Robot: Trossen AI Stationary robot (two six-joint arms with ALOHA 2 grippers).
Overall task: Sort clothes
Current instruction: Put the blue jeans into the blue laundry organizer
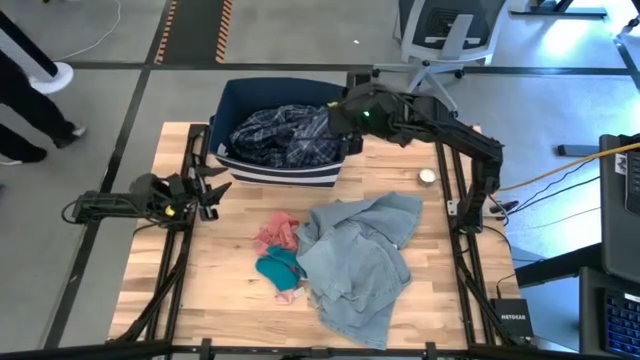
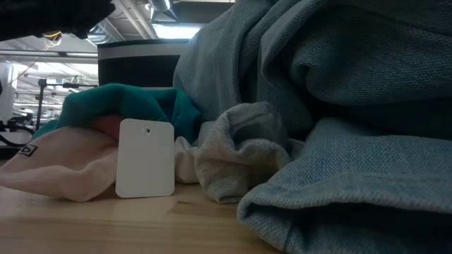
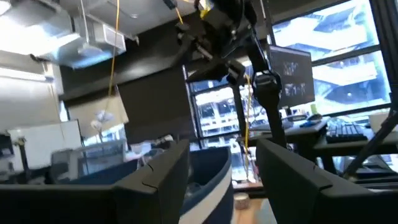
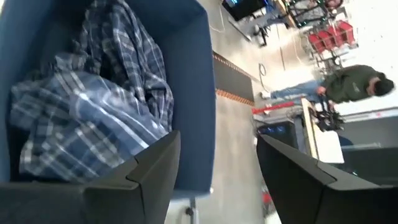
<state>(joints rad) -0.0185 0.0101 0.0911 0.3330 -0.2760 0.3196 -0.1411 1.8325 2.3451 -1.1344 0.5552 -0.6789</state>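
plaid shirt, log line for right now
plaid shirt in bin | right tool open above bin | left tool open, waiting

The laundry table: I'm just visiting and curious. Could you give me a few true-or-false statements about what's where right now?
1. The plaid shirt lies inside the navy bin. True.
2. The right gripper holds the denim piece. False: it hovers open over the bin's right side, holding nothing; the denim lies on the table.
3. The pink piece and teal piece lie left of the denim. True.
4. The left gripper is reaching into the bin. False: it waits open at the table's left edge.
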